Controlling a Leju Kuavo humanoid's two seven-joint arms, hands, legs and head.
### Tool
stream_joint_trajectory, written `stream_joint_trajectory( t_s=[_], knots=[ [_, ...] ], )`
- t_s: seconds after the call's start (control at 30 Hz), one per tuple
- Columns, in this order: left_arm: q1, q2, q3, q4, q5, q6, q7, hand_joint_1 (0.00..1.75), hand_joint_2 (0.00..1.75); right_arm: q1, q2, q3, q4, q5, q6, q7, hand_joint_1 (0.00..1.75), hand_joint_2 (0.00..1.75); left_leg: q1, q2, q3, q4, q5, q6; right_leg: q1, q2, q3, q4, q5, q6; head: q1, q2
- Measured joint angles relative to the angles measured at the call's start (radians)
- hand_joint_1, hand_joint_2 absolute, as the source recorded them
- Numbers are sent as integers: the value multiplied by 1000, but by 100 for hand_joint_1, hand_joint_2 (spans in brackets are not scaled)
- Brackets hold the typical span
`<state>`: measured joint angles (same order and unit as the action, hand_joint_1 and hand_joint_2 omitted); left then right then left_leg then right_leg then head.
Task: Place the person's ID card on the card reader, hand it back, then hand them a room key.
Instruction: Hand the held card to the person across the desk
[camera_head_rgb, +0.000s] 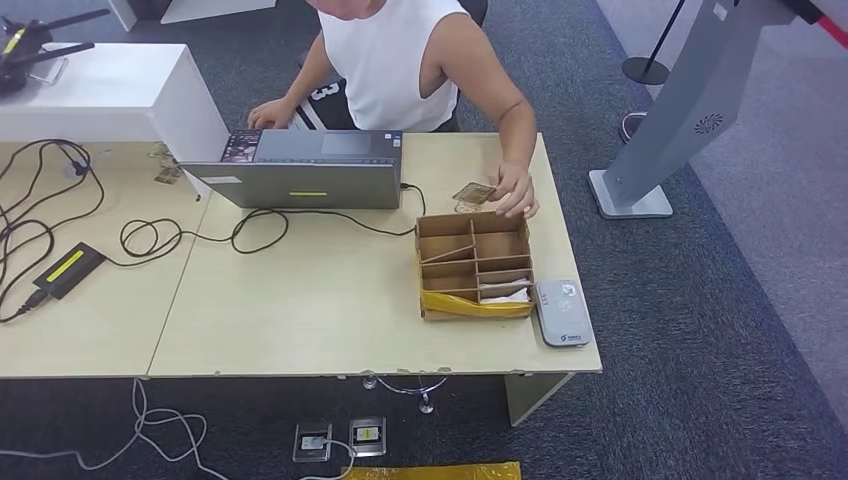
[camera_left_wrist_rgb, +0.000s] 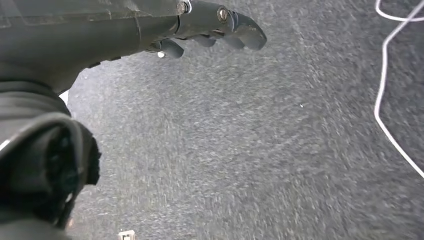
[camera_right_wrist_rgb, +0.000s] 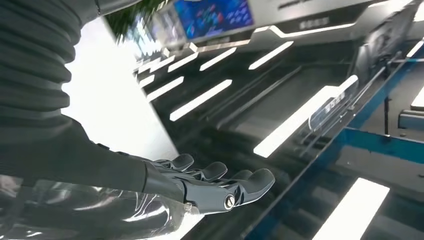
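Right of centre on the table, beside the person's hand (camera_head_rgb: 516, 190), ID card (camera_head_rgb: 473, 192) waiting (both robot hands empty, fingers loosely extended): best reached slowly with the right hand (camera_right_wrist_rgb: 210, 182), left hand (camera_left_wrist_rgb: 210, 30) hanging over carpet.

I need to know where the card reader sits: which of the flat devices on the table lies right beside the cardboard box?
The light grey card reader, lying at the cardboard box's right side by the table edge. The black device with the yellow stripe lies far off among cables.

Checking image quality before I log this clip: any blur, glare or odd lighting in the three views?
Head view: sharp, evenly lit, soft shadows. Left wrist view: carpet smeared by motion blur, left hand dim. Right wrist view: blown-out ceiling light strips, blurred upper edge, right hand sharp.
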<state>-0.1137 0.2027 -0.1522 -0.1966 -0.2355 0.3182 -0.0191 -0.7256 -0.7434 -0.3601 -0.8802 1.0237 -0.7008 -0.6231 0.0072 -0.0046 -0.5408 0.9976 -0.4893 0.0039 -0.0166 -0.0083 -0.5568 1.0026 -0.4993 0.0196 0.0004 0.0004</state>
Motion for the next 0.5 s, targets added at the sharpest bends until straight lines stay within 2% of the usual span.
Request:
stream_joint_trajectory(
  t_s=[0.1,0.23,0.4,0.5],
  knots=[
    [1,1,2,0,10,15,0,0,0,84,-36,-226,0,158,0,-51,0,175,0,2,0,0,-1,0,0,2,-1,0,0,0,0,0],
    [3,0,2,1,23,29,5,0,0,195,-55,-488,4,223,1,-27,0,175,1,2,0,0,-1,0,1,2,-1,0,0,1,0,0],
    [0,-3,2,1,41,39,10,0,0,297,-42,-701,17,315,2,8,0,175,1,7,0,-1,-2,-1,1,7,-2,1,0,0,0,0],
    [-2,-6,2,1,50,44,12,0,0,337,-20,-793,29,396,2,63,0,175,1,7,1,-1,-2,-2,2,7,-1,1,0,0,0,0]
  ],
)
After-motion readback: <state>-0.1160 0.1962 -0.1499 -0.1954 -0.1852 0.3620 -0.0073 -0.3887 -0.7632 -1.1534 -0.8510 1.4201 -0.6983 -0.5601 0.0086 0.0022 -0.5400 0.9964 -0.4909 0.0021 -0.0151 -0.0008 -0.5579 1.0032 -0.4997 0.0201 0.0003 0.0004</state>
